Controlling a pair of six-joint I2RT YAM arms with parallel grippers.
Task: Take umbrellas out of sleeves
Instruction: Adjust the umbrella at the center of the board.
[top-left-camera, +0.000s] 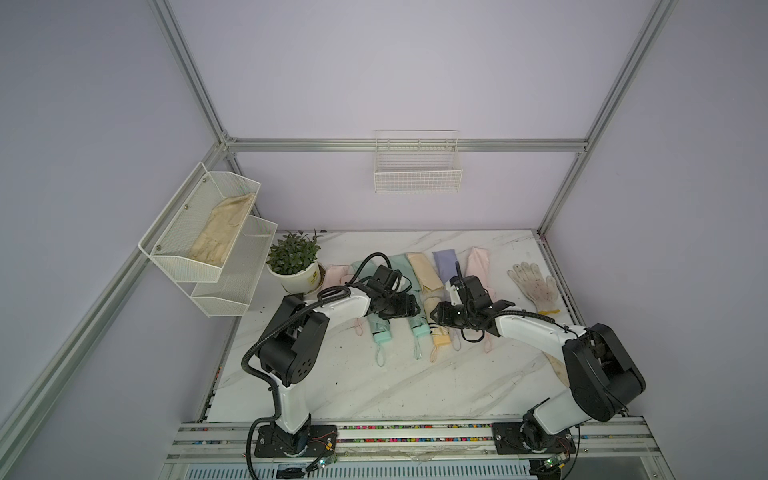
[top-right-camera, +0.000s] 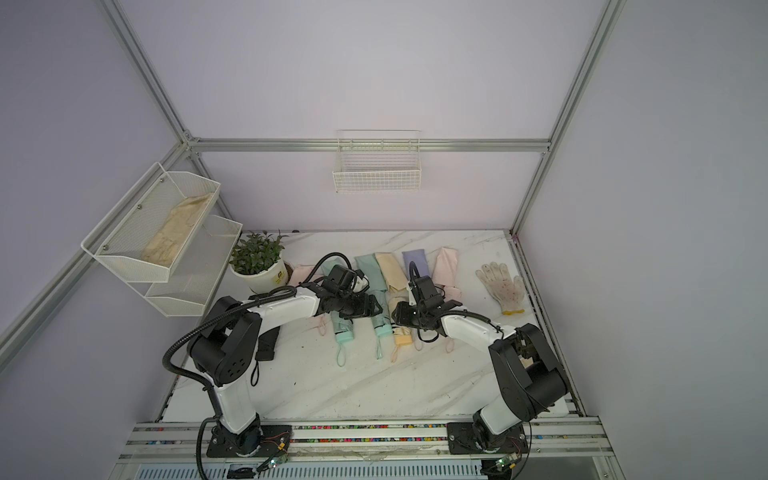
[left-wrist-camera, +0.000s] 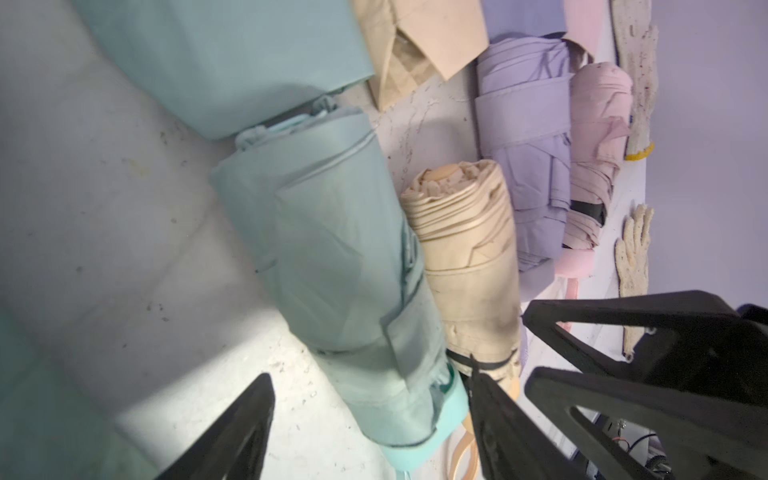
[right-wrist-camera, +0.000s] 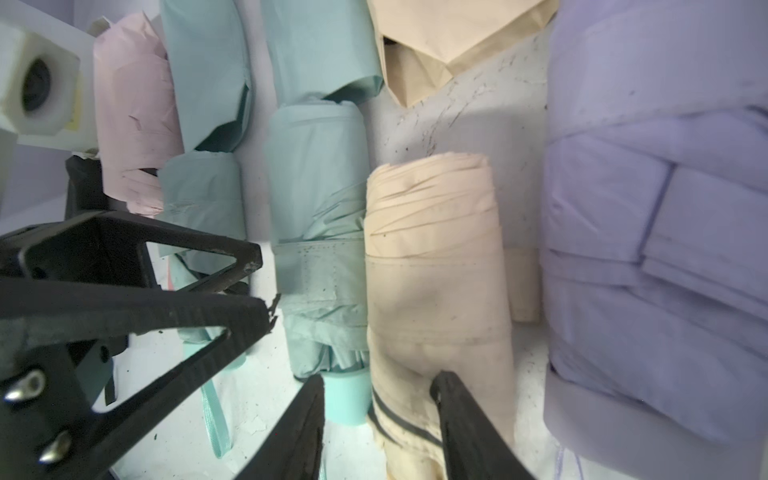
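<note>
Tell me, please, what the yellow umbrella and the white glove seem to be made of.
Yellow umbrella: thin matte woven fabric, probably polyester or nylon, folding in crisp pleats and creases. White glove: knitted yarn, likely cotton, with a coarse looped surface and a yellow-edged cuff.

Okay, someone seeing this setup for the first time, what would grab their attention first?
Probably the row of pastel umbrellas and flat sleeves across the middle of the marble table, with the left gripper and right gripper nearly meeting over it. Then the potted plant at the table's far corner and the white glove at the row's other end.
</note>
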